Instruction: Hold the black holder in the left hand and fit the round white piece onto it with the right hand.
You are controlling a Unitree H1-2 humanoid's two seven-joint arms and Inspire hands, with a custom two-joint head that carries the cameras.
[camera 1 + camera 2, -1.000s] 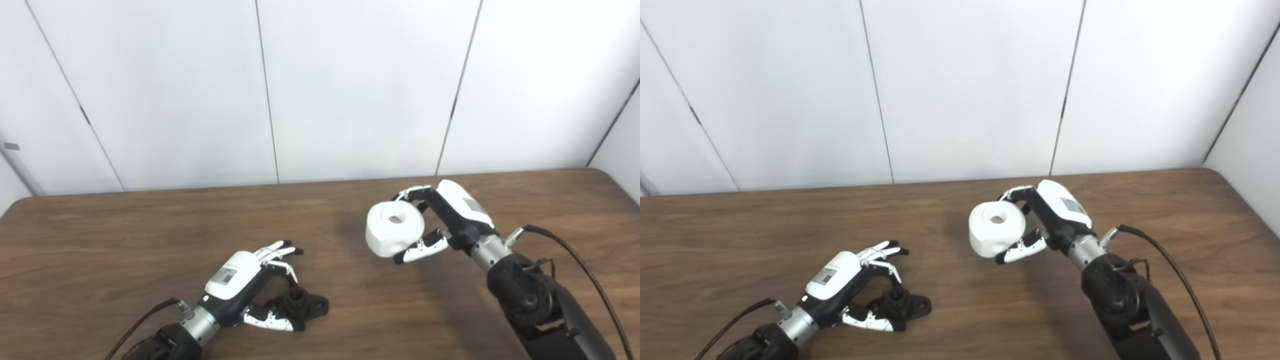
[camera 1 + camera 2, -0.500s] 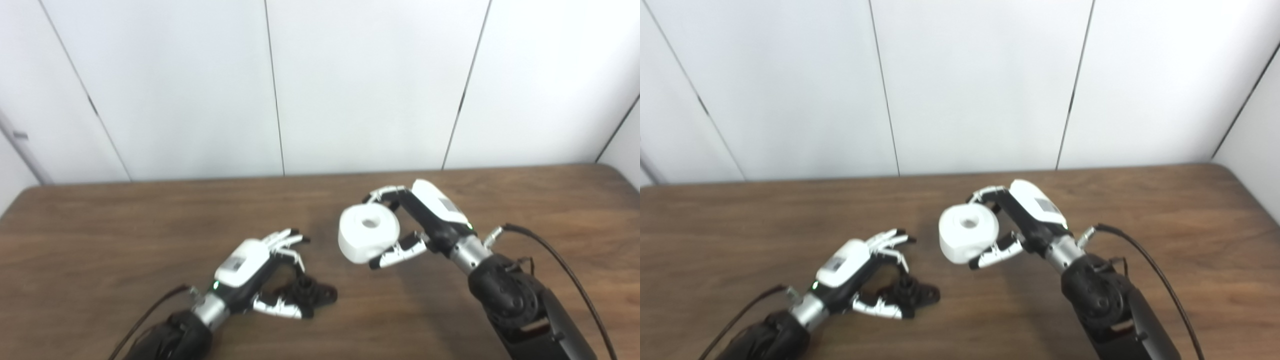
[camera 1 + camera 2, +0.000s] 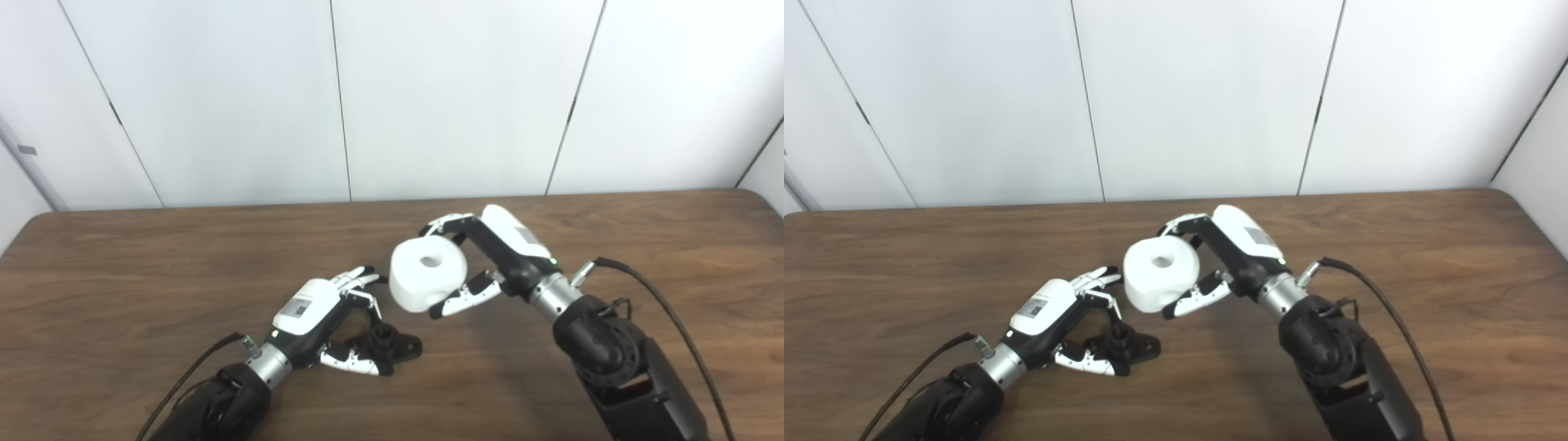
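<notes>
Left eye view: the left robot hand (image 3: pixel 318 318) curls around a small black plastic holder (image 3: pixel 387 347) resting on the dark wooden bench (image 3: pixel 122 275). Right eye view: the right robot hand (image 3: pixel 1228 260) grips a round white piece with a centre hole (image 3: pixel 1159 272), held in the air just above and beside the holder.

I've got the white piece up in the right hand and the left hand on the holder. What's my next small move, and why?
Probably ease the right hand down and toward the left hand, bringing the hole in the round white piece over the post of the black holder. The piece hangs above and to the right of the holder, not yet over it, and the holder sits on the table in the left hand's fingers.
</notes>
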